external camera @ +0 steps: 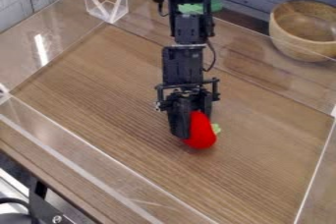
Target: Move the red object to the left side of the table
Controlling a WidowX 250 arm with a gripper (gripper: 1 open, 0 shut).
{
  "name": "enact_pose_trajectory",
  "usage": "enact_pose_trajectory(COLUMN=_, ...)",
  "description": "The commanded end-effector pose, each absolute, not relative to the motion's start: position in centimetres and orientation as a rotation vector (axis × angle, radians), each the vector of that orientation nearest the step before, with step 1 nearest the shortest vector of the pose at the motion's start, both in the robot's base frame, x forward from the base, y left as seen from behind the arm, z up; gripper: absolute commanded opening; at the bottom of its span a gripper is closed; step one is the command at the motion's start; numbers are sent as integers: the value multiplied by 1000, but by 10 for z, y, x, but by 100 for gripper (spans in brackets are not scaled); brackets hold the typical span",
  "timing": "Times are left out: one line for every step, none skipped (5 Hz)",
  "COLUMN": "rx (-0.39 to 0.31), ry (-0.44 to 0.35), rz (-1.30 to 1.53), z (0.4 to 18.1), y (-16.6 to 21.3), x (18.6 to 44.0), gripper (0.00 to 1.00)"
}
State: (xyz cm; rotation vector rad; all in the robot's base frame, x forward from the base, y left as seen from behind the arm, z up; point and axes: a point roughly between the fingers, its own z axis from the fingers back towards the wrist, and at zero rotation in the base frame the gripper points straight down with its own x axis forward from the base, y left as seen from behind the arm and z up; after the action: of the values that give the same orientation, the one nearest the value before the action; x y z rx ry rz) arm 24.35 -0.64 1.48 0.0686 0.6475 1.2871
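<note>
Wood-grain desk (92, 90) inside low clear walls, with your pincer (188, 122) gripping the red object (199, 133) near the middle, right of centre.

Your pincer is partly closed around the red object, jaws clamped on its upper part while the lower end sits at or just above the desk; you cannot tell from this view whether it touches. The fruit's long axis runs steeply, tilted a little, red tip down toward the front and the pale green stem peeking out on its right side. The hold looks shallow and the skin is glossy, so it could slip or swivel out if you drag it across the wood. Lift clear before heading left, and watch the left wall. A wooden bowl (305, 28) sits far right, outside the walls.
</note>
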Motion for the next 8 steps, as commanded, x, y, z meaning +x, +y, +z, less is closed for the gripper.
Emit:
enact_pose_trajectory(rx=109, ry=663, rz=1246, z=29, y=5, x=243, gripper=0)
enact_pose_trajectory(rx=120, ry=688, rz=1204, z=43, y=8, x=245, gripper=0)
enact_pose_trajectory(rx=120, ry=704, rz=1177, z=52, y=10, x=246, gripper=0)
enact_pose_trajectory(rx=118, ry=724, rz=1162, z=59, y=11, x=247, gripper=0)
enact_pose_trajectory(rx=115, ry=743, rz=1153, z=69, y=15, x=248, gripper=0)
enact_pose_trajectory(rx=111, ry=766, rz=1148, z=78, y=21, x=248, gripper=0)
enact_pose_trajectory(rx=110, ry=786, rz=1153, z=87, y=27, x=247, gripper=0)
enact_pose_trajectory(rx=113, ry=804, rz=1151, z=96, y=29, x=246, gripper=0)
